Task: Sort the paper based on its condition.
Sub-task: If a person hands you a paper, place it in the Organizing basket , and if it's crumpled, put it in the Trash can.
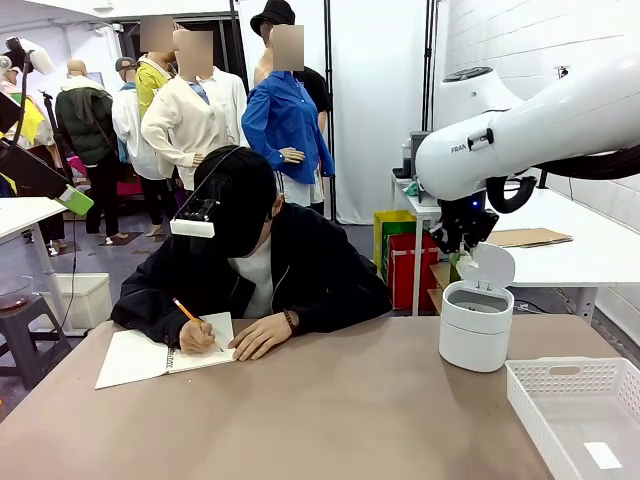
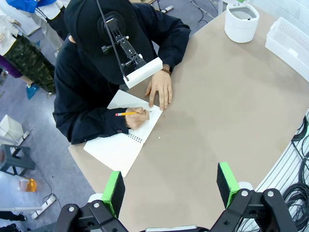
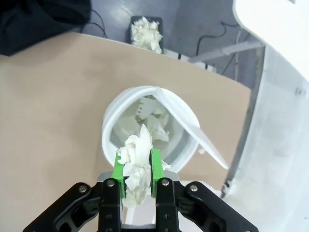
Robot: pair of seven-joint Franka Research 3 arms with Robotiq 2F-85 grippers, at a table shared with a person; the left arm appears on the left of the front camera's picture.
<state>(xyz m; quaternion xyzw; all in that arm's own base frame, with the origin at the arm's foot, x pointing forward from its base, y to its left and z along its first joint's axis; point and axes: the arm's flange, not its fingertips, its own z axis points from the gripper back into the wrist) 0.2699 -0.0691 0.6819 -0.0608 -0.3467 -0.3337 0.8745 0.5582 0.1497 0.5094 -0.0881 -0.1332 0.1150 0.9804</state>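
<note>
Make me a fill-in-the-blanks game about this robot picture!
The right arm's green-padded fingers hold a crumpled white paper wad above the round white plastic bin, whose lid is ___.
The person writes in the white spiral notebook with a ___.
The left arm's fingers hold ___.
Missing: open; pencil; nothing.

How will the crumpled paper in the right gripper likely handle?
The paper looks soft and springy: its creases bulge past the pads of the right gripper. Probably very light, so it should drop easily into the open bin below.
</note>
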